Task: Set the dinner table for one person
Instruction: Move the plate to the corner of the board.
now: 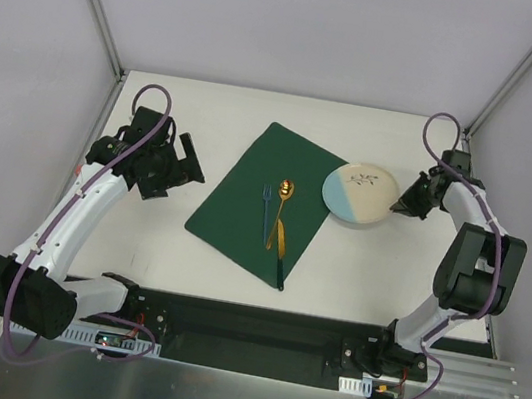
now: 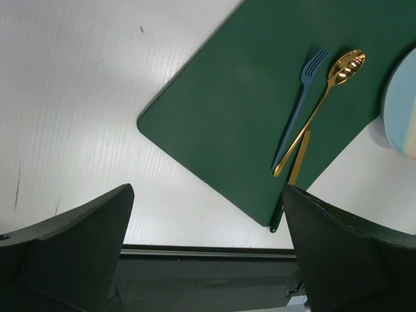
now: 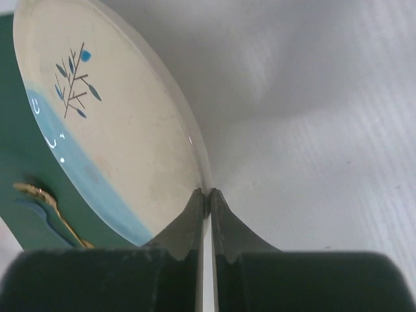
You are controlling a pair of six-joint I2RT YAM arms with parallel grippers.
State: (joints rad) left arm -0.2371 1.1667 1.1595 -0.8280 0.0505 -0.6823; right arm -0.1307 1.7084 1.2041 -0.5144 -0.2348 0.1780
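So we're looking at the white table [image 1: 140, 230] filling the middle of the top view, with the green mat [image 1: 247, 192] lying crooked at centre. The fork [image 1: 266, 205], spoon [image 1: 283, 202] and knife [image 1: 281, 251] are sitting on the mat's right half. The plate [image 1: 360, 196] is held up off the table right of centre, its left edge overlapping the mat. Our right gripper [image 3: 207, 198] is pinching the plate's right rim. Our left gripper [image 2: 207, 195] is hovering at centre left, fingers spread wide.
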